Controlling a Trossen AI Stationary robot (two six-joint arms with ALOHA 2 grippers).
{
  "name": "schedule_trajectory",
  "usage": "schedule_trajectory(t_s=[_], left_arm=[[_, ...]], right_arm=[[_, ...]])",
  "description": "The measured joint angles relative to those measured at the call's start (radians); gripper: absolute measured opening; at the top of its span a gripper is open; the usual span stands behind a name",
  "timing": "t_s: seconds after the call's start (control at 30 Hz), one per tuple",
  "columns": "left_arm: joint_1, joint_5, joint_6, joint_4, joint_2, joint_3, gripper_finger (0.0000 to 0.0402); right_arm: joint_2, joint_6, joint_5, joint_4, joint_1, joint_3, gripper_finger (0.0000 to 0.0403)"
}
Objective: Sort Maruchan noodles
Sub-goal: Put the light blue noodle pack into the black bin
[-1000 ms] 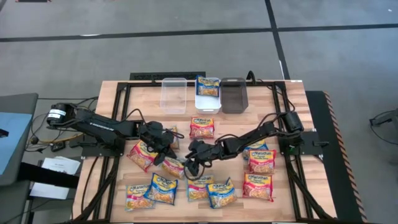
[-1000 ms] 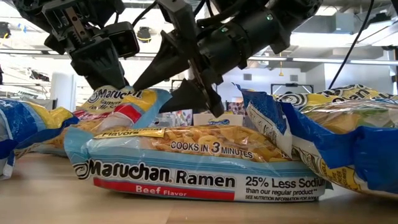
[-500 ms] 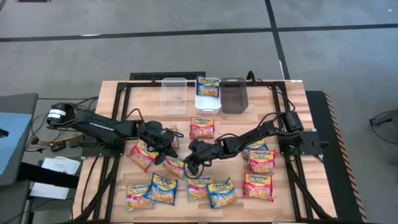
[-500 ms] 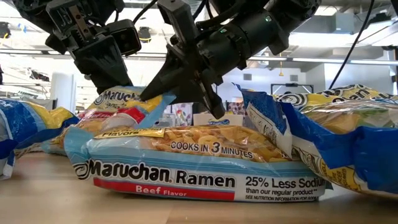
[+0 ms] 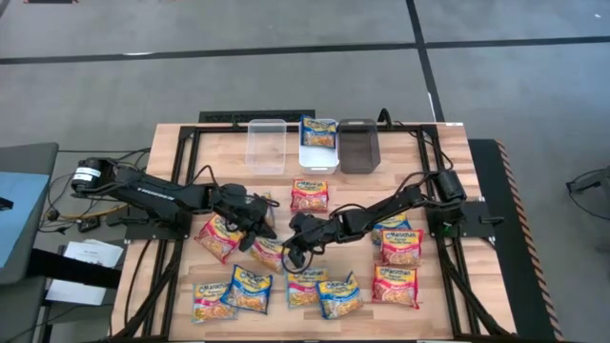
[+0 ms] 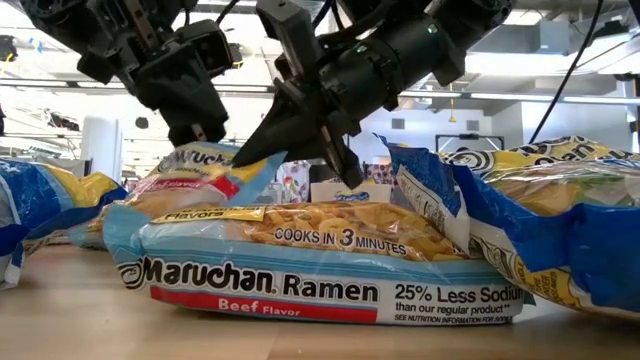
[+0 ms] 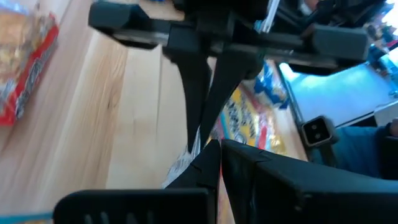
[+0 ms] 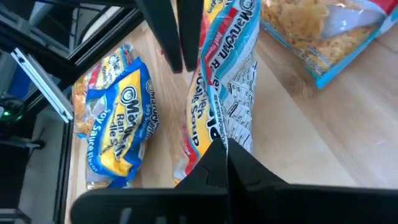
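Note:
A Maruchan noodles packet (image 5: 268,252) with light blue edges and a red band sits mid-table between my two grippers. My left gripper (image 5: 257,232) is shut on its left end. My right gripper (image 5: 285,253) is shut on its right end. In the right wrist view the packet (image 8: 217,74) runs from my right fingers to my left gripper's fingers (image 8: 171,37). Several other red, blue and yellow packets lie flat around it, among them a red one (image 5: 310,195) toward the far edge and a row (image 5: 306,288) along the near edge. My left gripper pinches the packet's left end (image 6: 190,160) between its two fingers, slanting down from the table's left. That end stands raised and tilted; the nearer packet hides its underside. My right gripper pinches the crimped edge (image 8: 214,134) at the packet's right end between its two fingers, slanting down from the table's right. The packet reaches away from the fingers to the other gripper.
At the far edge stand three bins: a clear one (image 5: 267,145), a white one (image 5: 319,145) with a blue packet in it, and a dark grey one (image 5: 358,145). In the low view a beef-flavor packet (image 6: 310,260) lies close in front. Packets (image 5: 401,246) crowd the right.
My right gripper, open a second ago, has shut on the packet's right end. My left gripper, shut on the packet all along, has moved a little toward the table's right, carrying the packet's left end with it.

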Motion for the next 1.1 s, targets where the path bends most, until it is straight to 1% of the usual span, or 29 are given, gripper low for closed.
schedule_trajectory(t_s=[0.13,0.3,0.5,0.7,0.93,1.1], left_arm=[[0.0,-0.001,0.001,0.024,-0.019,0.0,0.0],[0.0,-0.038,0.024,0.044,-0.025,0.0,0.0],[0.001,-0.049,0.025,0.076,-0.025,0.0,0.0],[0.003,-0.054,0.044,0.074,-0.025,0.0,0.0],[0.018,-0.061,0.044,0.073,-0.025,0.0,0.0],[0.033,-0.091,0.047,0.074,-0.025,0.0,0.0]], right_arm=[[-0.058,-0.017,0.002,-0.117,-0.005,0.0,0.0003],[-0.142,-0.056,0.03,-0.234,-0.006,0.0,0.0003],[-0.255,-0.112,0.079,-0.401,-0.006,0.0,0.0003],[-0.348,-0.165,0.13,-0.54,-0.014,0.0,0.0003],[-0.445,-0.249,0.136,-0.691,-0.076,0.0,0.0003],[-0.512,-0.338,0.136,-0.744,-0.141,0.0,0.0003]])
